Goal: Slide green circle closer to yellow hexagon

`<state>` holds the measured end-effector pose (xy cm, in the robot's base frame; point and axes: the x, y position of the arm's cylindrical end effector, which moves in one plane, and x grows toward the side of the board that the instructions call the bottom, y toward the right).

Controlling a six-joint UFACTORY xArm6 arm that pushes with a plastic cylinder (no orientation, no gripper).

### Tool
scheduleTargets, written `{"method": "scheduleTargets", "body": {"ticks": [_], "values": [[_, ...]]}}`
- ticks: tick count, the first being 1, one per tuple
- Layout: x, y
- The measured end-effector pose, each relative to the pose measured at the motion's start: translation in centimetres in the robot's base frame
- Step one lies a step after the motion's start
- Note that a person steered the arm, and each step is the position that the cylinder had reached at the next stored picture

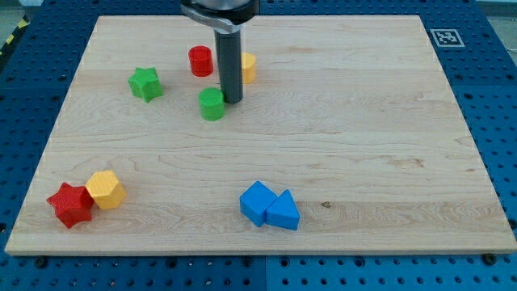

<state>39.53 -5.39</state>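
Bright, even light; sharp focus, perhaps faint soft shadows.

The board (339,137) is pale wood with a fine horizontal grain and one small dark knot toward the view's lower right. The surrounding table (501,97) is blue with a regular grid of small dark holes. A black-and-white square marker (446,37) sits at the board's upper right corner. The rod is dark grey to black down to the tip (233,101). The green circle (212,104) and the green star (145,83) share a bright green. The red cylinder (200,61) and red star (70,204) are a matching red. The yellow hexagon (105,190) is orange-yellow, as is the partly hidden yellow block (248,67). The blue cube (258,202) and blue triangle (283,212) are mid-blue.
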Motion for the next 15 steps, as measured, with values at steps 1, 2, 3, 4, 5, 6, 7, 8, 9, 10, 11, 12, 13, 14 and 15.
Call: {"method": "scheduleTargets", "body": {"ticks": [1,2,3,4,5,6,7,8,9,10,11,12,13,14,15], "values": [[1.9,-2.0],[4.9,-3.2],[7.1,-4.7],[6.6,-5.8],[5.6,-6.7],[5.5,-8.6],[5.5,-10.6],[5.1,-12.2],[4.8,-13.7],[4.8,-13.0],[4.8,-12.8],[3.8,-12.8],[3.0,-13.7],[3.0,-16.1],[2.8,-17.6]]}}
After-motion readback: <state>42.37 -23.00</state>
